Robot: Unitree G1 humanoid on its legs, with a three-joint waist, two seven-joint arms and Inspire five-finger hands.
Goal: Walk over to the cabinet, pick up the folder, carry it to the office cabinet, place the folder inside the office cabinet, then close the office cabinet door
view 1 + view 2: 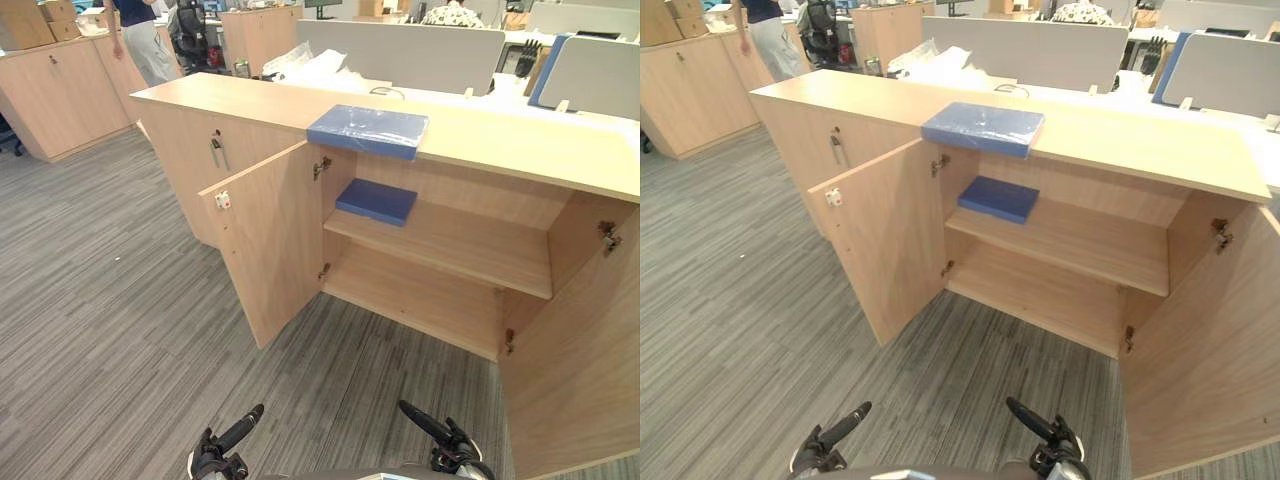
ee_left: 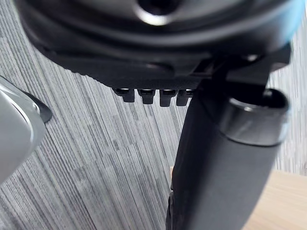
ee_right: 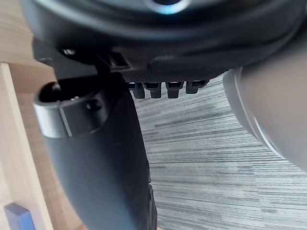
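Folder: you'll find the blue folder (image 1: 368, 130), in clear wrap, upper centre of the frame, lying flat on the cabinet top with one edge at the front lip.
Second blue folder: a smaller, darker one (image 1: 376, 200) lies flat just below it, at the left end of the middle shelf (image 1: 450, 245).
Cabinet: the light wood cabinet (image 1: 230, 100) runs across the upper frame; your left door (image 1: 265, 250) and right door (image 1: 585, 350) both stand wide open.
Left hand: your left hand (image 1: 222, 450) sits at the bottom edge, lower left of centre, fingers (image 2: 144, 95) loose and thumb out, holding nothing.
Right hand: your right hand (image 1: 448, 445) is at the bottom edge, right of centre, likewise slack and empty.
Floor: grey striped carpet (image 1: 100, 300) lies between both hands and the cabinet.
Background: a person (image 1: 140, 35) stands at the upper left.
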